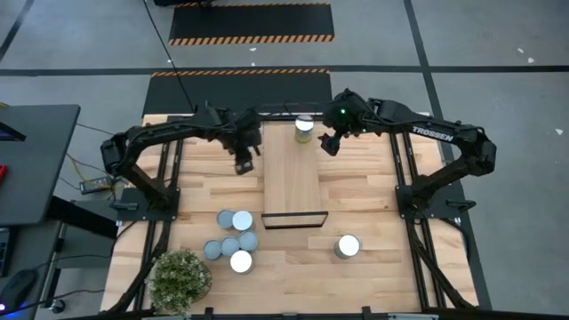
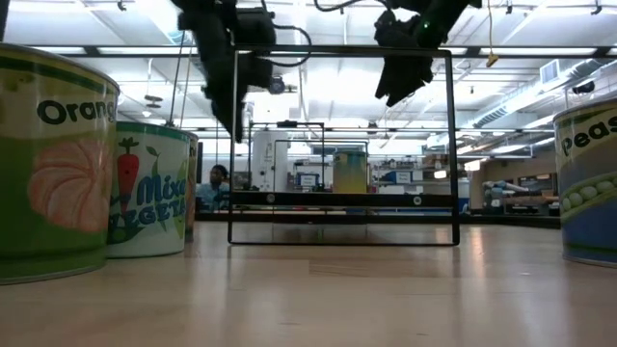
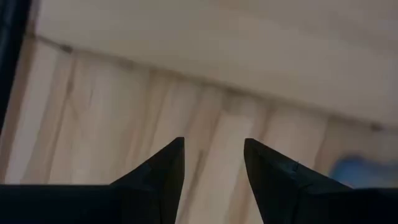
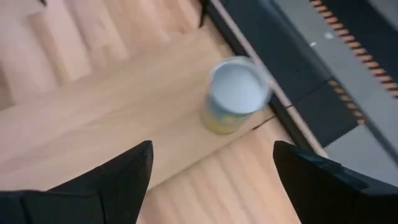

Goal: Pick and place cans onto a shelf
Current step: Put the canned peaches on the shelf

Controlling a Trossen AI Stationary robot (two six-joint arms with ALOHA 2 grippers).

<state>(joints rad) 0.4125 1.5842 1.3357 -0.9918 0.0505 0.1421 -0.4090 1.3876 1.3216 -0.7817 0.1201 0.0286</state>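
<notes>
Cans: one yellow-sided, white-topped tin (image 1: pixel 304 129) sits on light-wood shelf board (image 1: pixel 292 178); right end effector (image 1: pixel 328 143) open & empty beside it, left end effector (image 1: pixel 244 165) open too — next, reach for tabletop cluster of pale-topped tins (image 1: pixel 233 242), approach fr. above, w/ jaws wide.

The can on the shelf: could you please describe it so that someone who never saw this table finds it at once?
Find the shelf, the long smooth board in the middle of the table. At its far end stands one can, just beside the open right gripper. It is the only can on the board; the other cans are clustered on the table near the plant, and one more stands alone.
</notes>
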